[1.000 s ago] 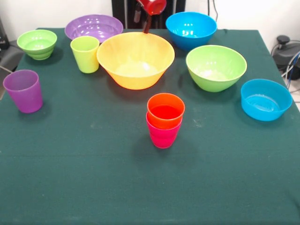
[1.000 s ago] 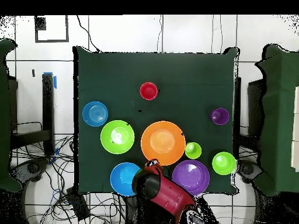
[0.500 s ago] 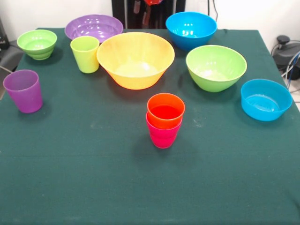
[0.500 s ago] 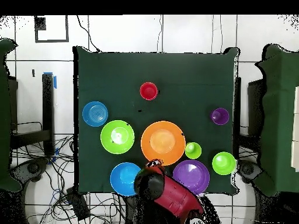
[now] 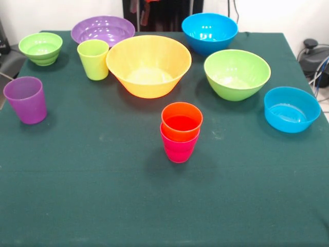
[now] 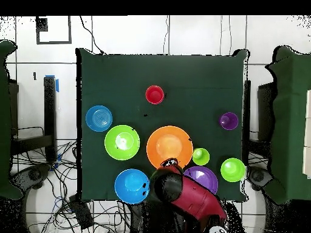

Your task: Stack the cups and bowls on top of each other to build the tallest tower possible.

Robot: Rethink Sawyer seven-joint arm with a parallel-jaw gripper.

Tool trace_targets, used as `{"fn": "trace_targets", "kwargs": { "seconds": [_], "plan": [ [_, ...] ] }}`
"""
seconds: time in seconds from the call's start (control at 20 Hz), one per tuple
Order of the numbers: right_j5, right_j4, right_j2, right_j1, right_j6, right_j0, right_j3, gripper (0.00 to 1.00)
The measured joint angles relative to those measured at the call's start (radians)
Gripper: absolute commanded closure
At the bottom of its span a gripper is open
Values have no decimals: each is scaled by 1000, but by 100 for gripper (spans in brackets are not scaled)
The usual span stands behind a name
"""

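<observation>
The tower is an orange cup [image 5: 181, 120] nested in a red-pink cup [image 5: 179, 147] at the table's middle; it also shows in the overhead view [image 6: 155, 94]. The purple cup [image 5: 25, 99] and lime green cup [image 5: 93, 59] stand alone at the left. The large orange-yellow bowl [image 5: 148, 64], purple bowl [image 5: 103, 28], two blue bowls [image 5: 209, 32] [image 5: 291, 108], medium lime green bowl [image 5: 236, 73] and small ribbed lime green bowl [image 5: 40, 47] stand apart. My gripper [image 6: 169, 164] hangs high over the orange-yellow bowl's [image 6: 169, 145] far rim, holding nothing I can see.
In the overhead view the red arm [image 6: 188, 197] covers part of the purple bowl [image 6: 205, 177]. The green table cloth [image 5: 103, 195] spreads in front of the tower. Cables and a black device [image 5: 313, 54] lie off the table's right side.
The arm has risen, its fingers still showing at the front view's top edge. In the overhead view it has swung slightly right, its gripper still between the blue and purple bowls.
</observation>
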Motion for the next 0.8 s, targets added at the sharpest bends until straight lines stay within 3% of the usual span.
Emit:
{"fn": "trace_targets", "kwargs": {
  "seconds": [0.8],
  "plan": [
    [63, -160, 34, -14, 0, -202, -138, 0]
  ]
}}
